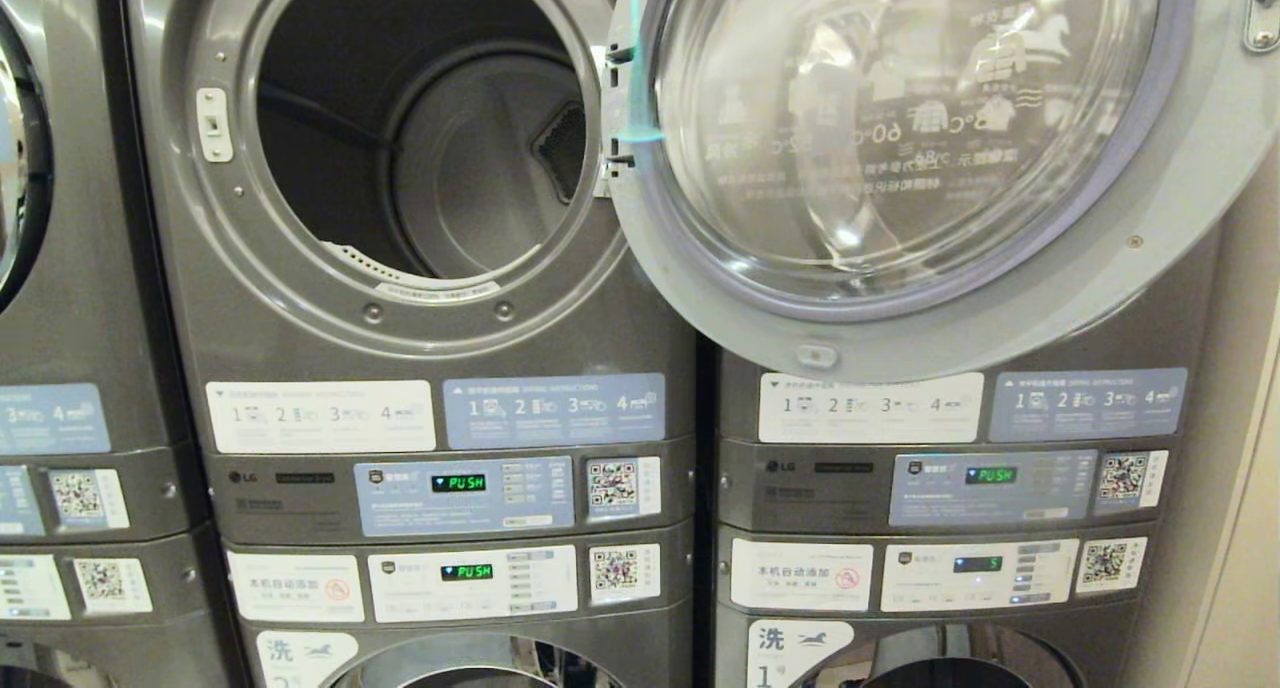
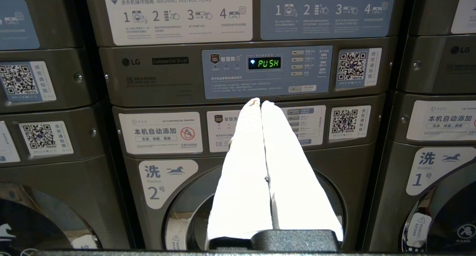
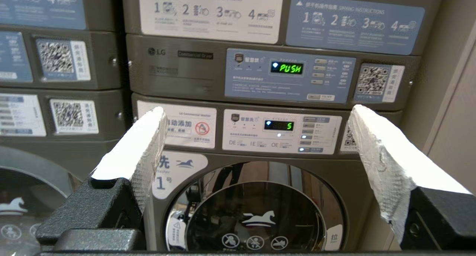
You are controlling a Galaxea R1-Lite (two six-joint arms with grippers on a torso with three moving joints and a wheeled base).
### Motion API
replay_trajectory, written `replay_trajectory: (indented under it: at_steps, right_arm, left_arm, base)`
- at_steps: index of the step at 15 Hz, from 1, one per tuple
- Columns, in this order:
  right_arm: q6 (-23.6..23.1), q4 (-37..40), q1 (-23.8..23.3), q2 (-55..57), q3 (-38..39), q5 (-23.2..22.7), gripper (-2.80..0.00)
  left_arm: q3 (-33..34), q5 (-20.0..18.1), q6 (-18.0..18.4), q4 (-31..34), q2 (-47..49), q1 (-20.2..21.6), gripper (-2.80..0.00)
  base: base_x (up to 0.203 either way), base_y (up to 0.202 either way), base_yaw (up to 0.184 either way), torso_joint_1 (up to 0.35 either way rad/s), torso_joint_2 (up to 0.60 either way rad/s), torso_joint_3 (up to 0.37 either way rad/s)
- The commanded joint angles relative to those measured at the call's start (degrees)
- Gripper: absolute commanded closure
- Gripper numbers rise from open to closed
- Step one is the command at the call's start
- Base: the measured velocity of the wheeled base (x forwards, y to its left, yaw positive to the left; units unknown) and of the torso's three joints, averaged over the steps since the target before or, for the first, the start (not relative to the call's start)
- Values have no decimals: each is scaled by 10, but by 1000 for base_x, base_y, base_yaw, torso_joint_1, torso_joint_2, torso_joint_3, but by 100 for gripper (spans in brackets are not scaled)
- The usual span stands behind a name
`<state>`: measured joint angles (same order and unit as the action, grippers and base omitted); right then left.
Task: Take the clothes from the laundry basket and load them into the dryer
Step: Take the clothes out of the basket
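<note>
The grey dryer [image 1: 420,348] stands straight ahead in the head view, its round drum empty and dark. Its glass door [image 1: 900,158] is swung wide to the right, across the neighbouring machine. Neither arm shows in the head view. My left gripper [image 2: 261,102] is shut, white fingers pressed together with nothing between them, pointing at the dryer's control panel [image 2: 267,72]. My right gripper [image 3: 256,112] is open and empty, facing the washer numbered 1 [image 3: 256,211]. The laundry basket and the clothes are out of view.
Stacked grey machines fill the wall: a washer numbered 2 [image 2: 253,204] under the open dryer, further stacks to the left [image 1: 80,368] and right [image 1: 950,488]. A beige wall [image 1: 1240,468] closes off the far right.
</note>
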<state>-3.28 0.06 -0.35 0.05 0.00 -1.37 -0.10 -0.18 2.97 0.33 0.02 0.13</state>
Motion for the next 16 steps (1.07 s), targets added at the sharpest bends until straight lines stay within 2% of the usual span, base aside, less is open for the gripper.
replay_trajectory:
  at_steps: [1,9,16]
  right_arm:
    - [-1,0,0,0,0,0,-280]
    - [-1,0,0,0,0,-1,-280]
    - [-35,1,0,0,0,-12,-280]
  left_arm:
    - [0,0,0,0,0,0,0]
    - [0,0,0,0,0,0,0]
    - [0,0,1,0,0,0,0]
  base:
    - [0,0,0,-104,251,133]
    - [0,0,0,-130,298,164]
    - [0,0,0,-136,323,185]
